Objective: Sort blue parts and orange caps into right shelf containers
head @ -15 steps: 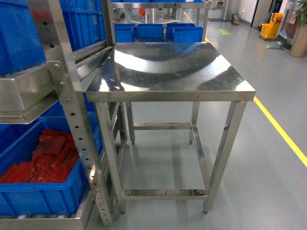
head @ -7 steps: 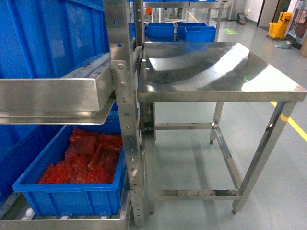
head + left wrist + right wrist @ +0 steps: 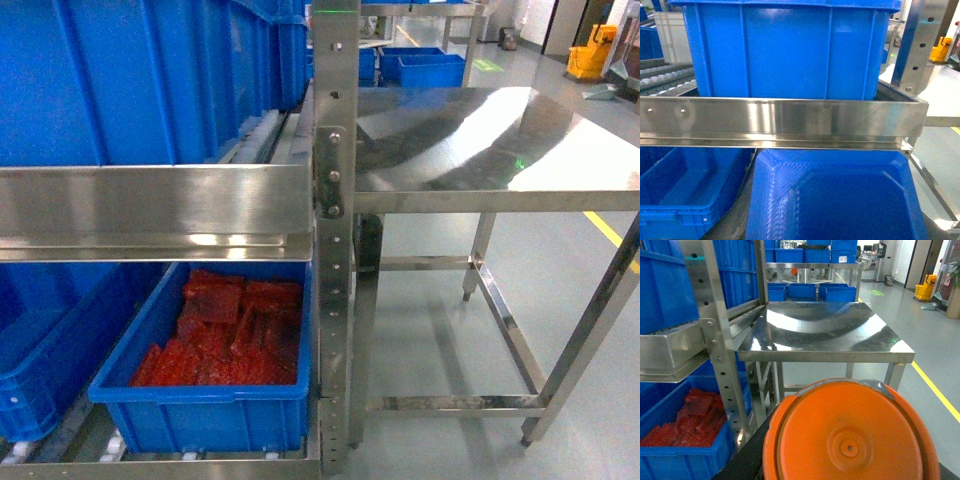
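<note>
Blue crate (image 3: 200,400) — ribbed, thick-rimmed

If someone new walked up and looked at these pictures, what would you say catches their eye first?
Probably the big orange round lid filling the bottom of the right wrist view. Next, the blue crate full of red pieces on the lower shelf at the left of the head view, beside the shiny steel table. More blue crates sit on the shelf above.

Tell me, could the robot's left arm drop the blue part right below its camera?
Probably yes: the blue part is held in its gripper just below, though the steel shelf rail crosses above its far edge. The arm itself isn't visible.
</note>
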You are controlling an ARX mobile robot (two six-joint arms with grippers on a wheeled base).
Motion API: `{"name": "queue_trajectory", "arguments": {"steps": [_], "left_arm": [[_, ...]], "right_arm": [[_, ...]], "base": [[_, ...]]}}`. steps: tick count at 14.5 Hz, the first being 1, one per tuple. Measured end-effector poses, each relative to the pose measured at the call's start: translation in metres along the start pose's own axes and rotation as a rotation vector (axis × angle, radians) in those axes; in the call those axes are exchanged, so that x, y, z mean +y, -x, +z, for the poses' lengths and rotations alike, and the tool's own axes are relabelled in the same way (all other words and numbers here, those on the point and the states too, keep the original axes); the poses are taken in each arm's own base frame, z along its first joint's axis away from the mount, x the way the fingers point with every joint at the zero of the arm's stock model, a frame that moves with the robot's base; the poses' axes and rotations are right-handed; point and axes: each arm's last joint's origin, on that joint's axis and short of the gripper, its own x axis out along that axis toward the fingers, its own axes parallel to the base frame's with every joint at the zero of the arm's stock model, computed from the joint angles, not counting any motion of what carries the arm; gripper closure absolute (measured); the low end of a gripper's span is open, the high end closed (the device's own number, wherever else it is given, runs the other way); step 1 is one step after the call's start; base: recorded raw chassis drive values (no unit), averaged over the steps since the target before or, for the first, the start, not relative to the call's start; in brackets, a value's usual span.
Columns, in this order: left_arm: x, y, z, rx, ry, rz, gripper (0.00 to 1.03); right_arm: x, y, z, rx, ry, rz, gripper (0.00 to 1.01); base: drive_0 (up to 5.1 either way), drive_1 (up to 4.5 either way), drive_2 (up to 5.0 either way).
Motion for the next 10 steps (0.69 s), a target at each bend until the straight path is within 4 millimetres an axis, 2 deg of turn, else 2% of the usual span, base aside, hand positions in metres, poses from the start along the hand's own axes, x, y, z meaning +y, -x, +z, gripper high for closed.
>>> {"name": "queue_trajectory", "arguments": {"steps": [10], "left_arm": [[0.0,0.0,0.0001,-0.002,0.0,0.0,0.62]], "right_arm": [[0.0,0.0,0.0001,-0.001,0.0,0.0,0.58]], "base": [[-5.0,2.4,2.4]]}}
